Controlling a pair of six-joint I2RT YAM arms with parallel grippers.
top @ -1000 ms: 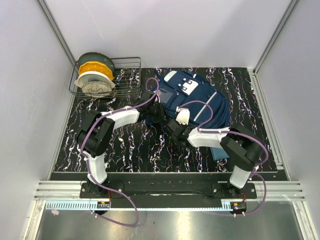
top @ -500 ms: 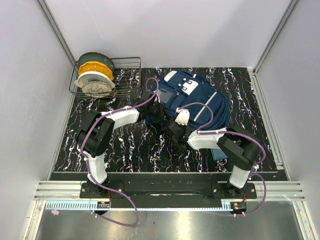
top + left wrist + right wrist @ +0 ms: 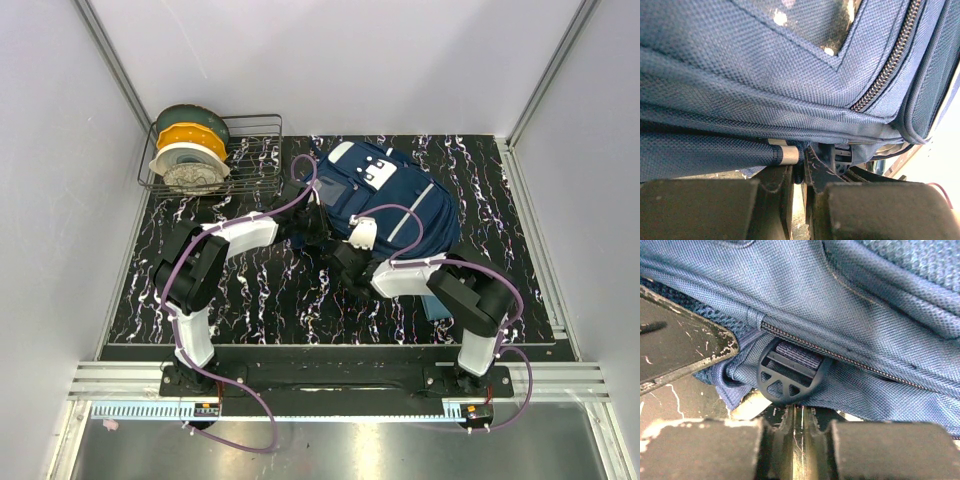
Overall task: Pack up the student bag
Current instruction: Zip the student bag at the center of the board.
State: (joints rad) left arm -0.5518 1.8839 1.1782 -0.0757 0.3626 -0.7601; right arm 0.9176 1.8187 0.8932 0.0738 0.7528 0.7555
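The left gripper (image 3: pixel 797 187) has its jaws drawn almost together, with only a thin slit between them, and I cannot tell whether any cloth is caught in it. Just above its tips runs a dark woven strap (image 3: pixel 710 152) with a pale end, and over that hangs navy fabric crossed by a zipper (image 3: pixel 886 62).

The right gripper (image 3: pixel 797 427) is nearly closed in the same way. A black plastic buckle (image 3: pixel 790 376) threaded with webbing sits right above the gap, but whether the jaws have hold of it is not clear.

Both grippers are pressed against the near-left edge of the student bag (image 3: pixel 395 200). The bag lies flat toward the back right of the desk (image 3: pixel 260 290), with its white patches and stripes facing up.

The desk top is black with white marble-like veins. At its back-left corner stands a wire basket (image 3: pixel 258 152) holding dishes in green, orange and white, well apart from the bag.

Plain pale walls (image 3: pixel 330 60) close the space in on three sides, with slim metal posts in the corners. An aluminium rail (image 3: pixel 120 378) runs along the near edge where the arms are bolted.
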